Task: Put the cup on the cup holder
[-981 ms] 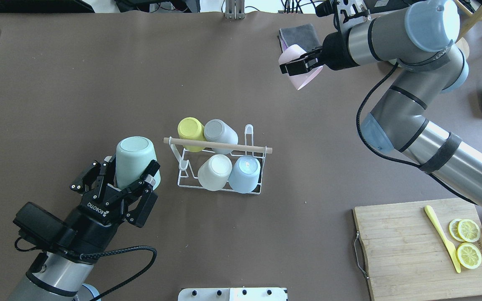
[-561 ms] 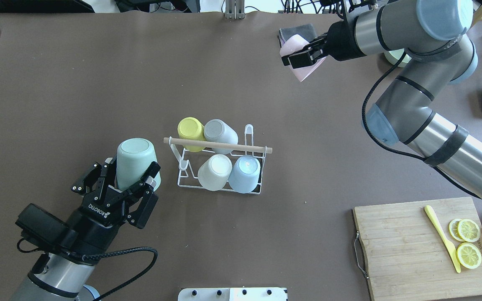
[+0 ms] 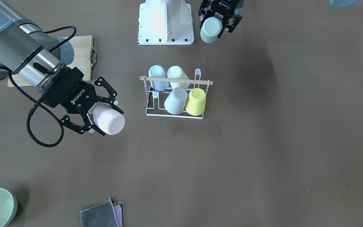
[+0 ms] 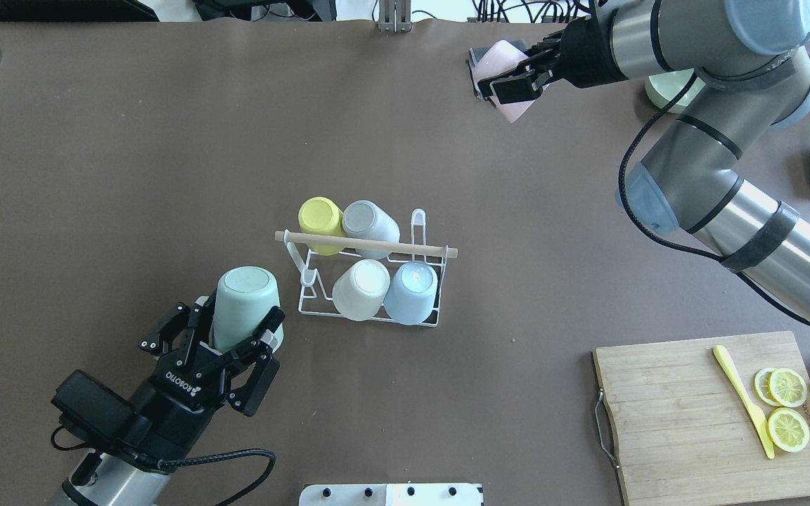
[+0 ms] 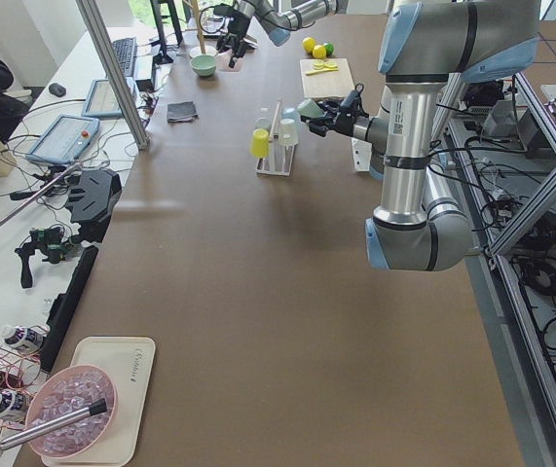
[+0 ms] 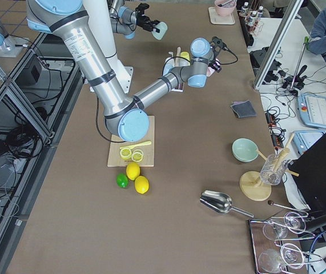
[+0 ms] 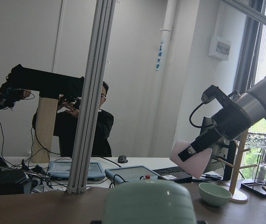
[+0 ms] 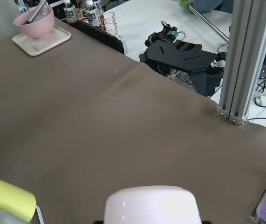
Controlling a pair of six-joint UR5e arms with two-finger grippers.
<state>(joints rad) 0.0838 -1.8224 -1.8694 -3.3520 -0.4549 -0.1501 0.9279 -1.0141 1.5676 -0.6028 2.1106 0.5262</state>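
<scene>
The mint cup (image 4: pixel 245 292) was held pinched at its sides by the L gripper (image 4: pixel 240 315), lower left of the overhead view. It was base-up, a bit tilted, just beside the cup holder (image 4: pixel 304 280) at centre frame but not touching it. The pink cup (image 3: pixel 113 124) was likewise clamped between the fingers of the R gripper (image 3: pixel 106 119), left of centre in the front view, well apart from the holder. Four cups (yellow, grey, white, blue) were seated on the holder. One bare prong was seen at its left end in the overhead view, another at its upper right. The step in hand was judged to be setting the mint cup on the left prong. For that, the cup would need to be kept mouth-down, brought in clear of the wooden rod (image 4: pixel 366 244), centred over the prong before lowering, & kept off the white cup (image 4: pixel 361 288) next to it. Release would be best left until the weight was taken by the prong. Not made out: either held cup's mouth, the fingertips in both wrist views (only cup bases shown), & the prong tips, too thin to be read.
</scene>
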